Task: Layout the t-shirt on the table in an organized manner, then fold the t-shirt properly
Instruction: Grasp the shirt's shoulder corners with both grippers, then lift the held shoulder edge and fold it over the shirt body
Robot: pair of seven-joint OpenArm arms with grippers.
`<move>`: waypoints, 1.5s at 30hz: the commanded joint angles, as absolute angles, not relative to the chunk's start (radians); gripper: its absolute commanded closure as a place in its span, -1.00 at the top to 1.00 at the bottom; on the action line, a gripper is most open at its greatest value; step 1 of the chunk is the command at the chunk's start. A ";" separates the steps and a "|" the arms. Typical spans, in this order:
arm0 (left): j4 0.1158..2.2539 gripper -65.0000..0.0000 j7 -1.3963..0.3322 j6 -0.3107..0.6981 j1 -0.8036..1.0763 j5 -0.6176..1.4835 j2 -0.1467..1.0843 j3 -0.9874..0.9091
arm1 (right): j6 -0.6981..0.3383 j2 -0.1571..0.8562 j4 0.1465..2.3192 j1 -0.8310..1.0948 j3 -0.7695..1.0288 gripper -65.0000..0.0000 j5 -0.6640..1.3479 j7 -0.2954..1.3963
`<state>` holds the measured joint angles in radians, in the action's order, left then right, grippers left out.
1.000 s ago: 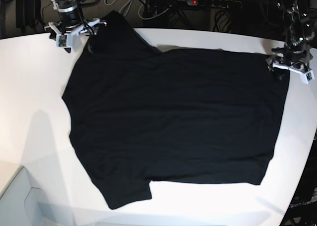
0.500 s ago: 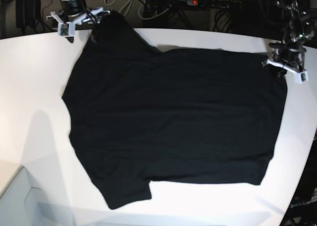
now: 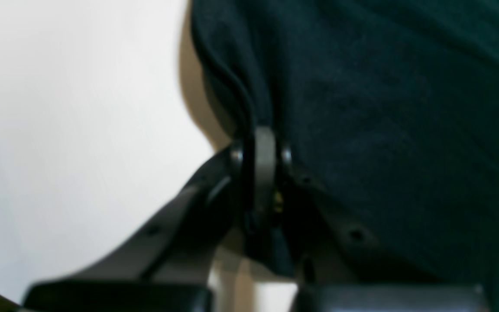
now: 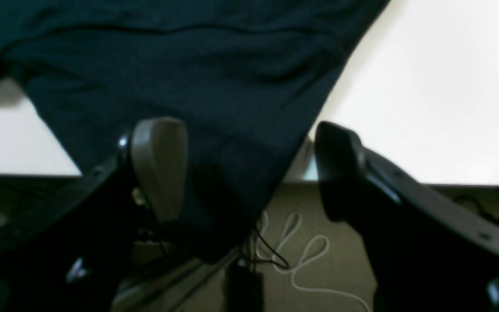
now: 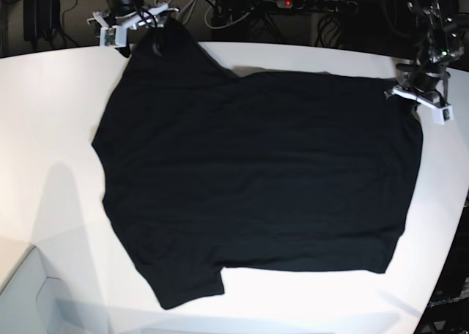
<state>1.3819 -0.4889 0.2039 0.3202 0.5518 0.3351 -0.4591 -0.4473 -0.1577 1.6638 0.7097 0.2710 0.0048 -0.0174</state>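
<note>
The black t-shirt (image 5: 256, 173) lies spread flat over most of the white, smooth table (image 5: 51, 136), its soft knit faintly rippled; one sleeve points to the near edge, the other reaches the far edge. At the far right corner of the shirt, the left gripper (image 5: 419, 99) hangs down from above, pads pinched together on a fold of the hem. At the far edge the right gripper (image 5: 132, 25) straddles the sleeve tip with jaws wide apart, the cloth lying loose between them.

Black arms, grey-padded pincer fingers (image 4: 159, 164), white pincer brackets (image 5: 419, 94).
</note>
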 commanded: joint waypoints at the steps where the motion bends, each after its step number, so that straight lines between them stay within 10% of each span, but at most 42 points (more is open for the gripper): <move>1: 1.385 -1.00 -0.532 0.202 0.329 0.544 0.341 -0.460 | -0.450 -0.157 1.661 0.722 0.271 0.42 -0.001 0.010; 5: 1.392 -1.00 -0.533 0.202 0.331 0.545 0.341 -0.460 | -0.450 -0.157 1.659 0.722 0.271 0.30 -0.001 0.010; 12: 1.399 -1.00 -0.533 0.203 0.331 0.553 0.341 -0.461 | -0.450 -0.157 1.667 0.720 0.277 -1.00 -0.001 0.010; 45: 1.460 -1.00 -0.535 0.200 0.056 0.544 0.329 -0.515 | -0.452 -0.156 1.856 0.311 0.351 -1.00 -0.002 0.162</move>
<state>1.4464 -0.5518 0.2016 0.0715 0.5411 0.3141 -0.5091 -0.4484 -0.1555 1.8416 0.3183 0.3504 -0.0124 0.1833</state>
